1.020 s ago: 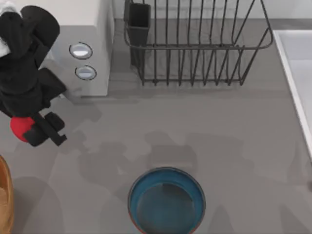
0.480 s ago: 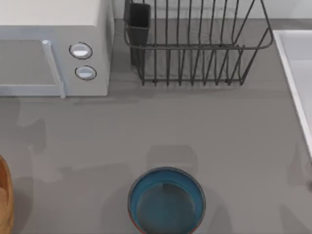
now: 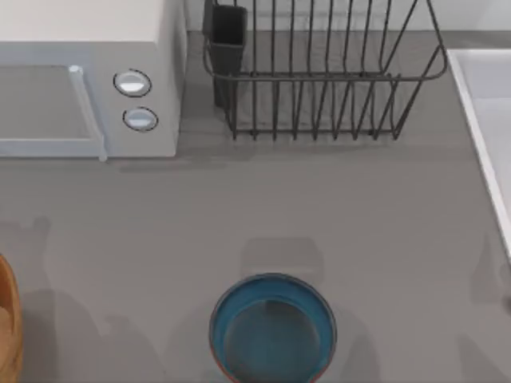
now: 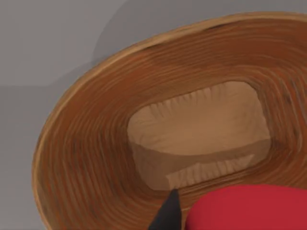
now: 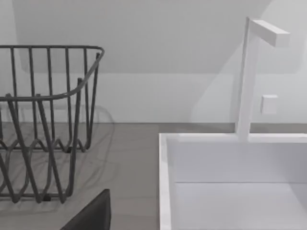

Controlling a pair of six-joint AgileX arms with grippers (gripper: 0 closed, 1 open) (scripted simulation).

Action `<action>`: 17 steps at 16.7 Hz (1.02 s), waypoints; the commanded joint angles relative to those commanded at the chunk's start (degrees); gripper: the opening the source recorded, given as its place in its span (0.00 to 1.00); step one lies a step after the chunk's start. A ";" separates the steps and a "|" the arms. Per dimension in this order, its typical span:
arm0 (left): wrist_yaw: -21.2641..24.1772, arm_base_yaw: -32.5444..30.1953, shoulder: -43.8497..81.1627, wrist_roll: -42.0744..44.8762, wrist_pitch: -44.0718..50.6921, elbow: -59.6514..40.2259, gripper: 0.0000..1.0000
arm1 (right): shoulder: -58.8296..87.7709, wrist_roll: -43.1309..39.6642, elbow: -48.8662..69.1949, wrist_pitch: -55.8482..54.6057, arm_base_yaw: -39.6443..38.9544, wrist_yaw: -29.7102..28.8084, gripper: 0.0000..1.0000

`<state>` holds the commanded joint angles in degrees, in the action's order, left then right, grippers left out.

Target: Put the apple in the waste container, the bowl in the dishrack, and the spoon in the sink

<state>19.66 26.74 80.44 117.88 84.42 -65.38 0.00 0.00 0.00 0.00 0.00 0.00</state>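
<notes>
The red apple sits in my left gripper, which is shut on it, with one black fingertip showing beside it. Both hang above the open mouth of the wood-brown waste container. In the top view an edge of the waste container shows at the lower left. The teal-blue bowl stands upright at the table's front middle. The black wire dishrack is at the back, and the sink is at the right edge. The spoon is out of view.
A white microwave with two round knobs stands at the back left. My right arm is parked off the right side, and its wrist view faces the dishrack, the sink and a white faucet.
My left arm, holding the apple in front of the microwave one second ago, has moved left out of the top view. The bowl has stayed put.
</notes>
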 joint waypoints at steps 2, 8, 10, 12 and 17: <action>0.25 0.31 -0.16 0.51 0.14 0.05 0.00 | 0.00 0.00 0.00 0.00 0.00 0.00 1.00; 0.18 -0.39 0.06 0.33 -0.98 0.82 0.00 | 0.00 0.00 0.00 0.00 0.00 0.00 1.00; 0.34 -1.33 0.08 -0.55 -4.16 3.79 0.00 | 0.00 0.00 0.00 0.00 0.00 0.00 1.00; 0.57 -2.34 0.09 -1.94 -8.85 7.72 0.00 | 0.00 0.00 0.00 0.00 0.00 0.00 1.00; 0.95 -4.36 0.18 -4.38 -16.94 15.09 0.00 | 0.00 0.00 0.00 0.00 0.00 0.00 1.00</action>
<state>20.61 22.38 80.62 113.50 67.48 -50.29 0.00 0.00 0.00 0.00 0.00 0.00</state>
